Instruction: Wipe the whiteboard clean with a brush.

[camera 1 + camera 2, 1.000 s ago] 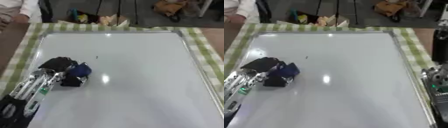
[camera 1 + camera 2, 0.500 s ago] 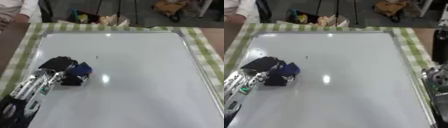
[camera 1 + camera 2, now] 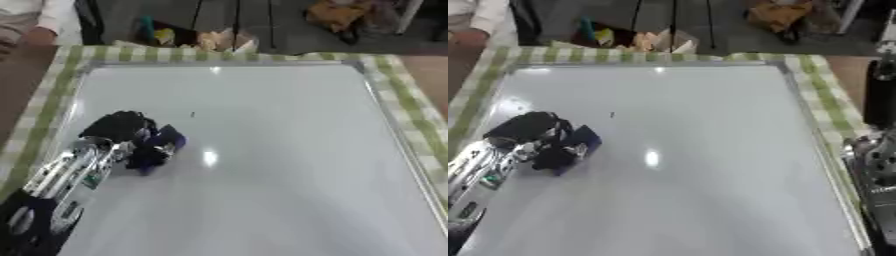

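A large whiteboard (image 3: 262, 150) lies flat on the table and fills most of both views. On its left part my left hand (image 3: 118, 127) is shut on a dark blue brush (image 3: 156, 148) that rests against the board. A small dark mark (image 3: 192, 114) shows on the board just up and right of the brush. My right arm (image 3: 877, 170) shows at the right edge of the right eye view, off the board; its hand is hidden.
A green and white checked cloth (image 3: 411, 110) lies under the board and shows round its edges. Beyond the far edge stand bags and clutter (image 3: 210, 40) on the floor. A person's sleeve (image 3: 26, 20) shows at the far left corner.
The whole picture has shifted a little; the left hand and brush stay at much the same spot on the board.
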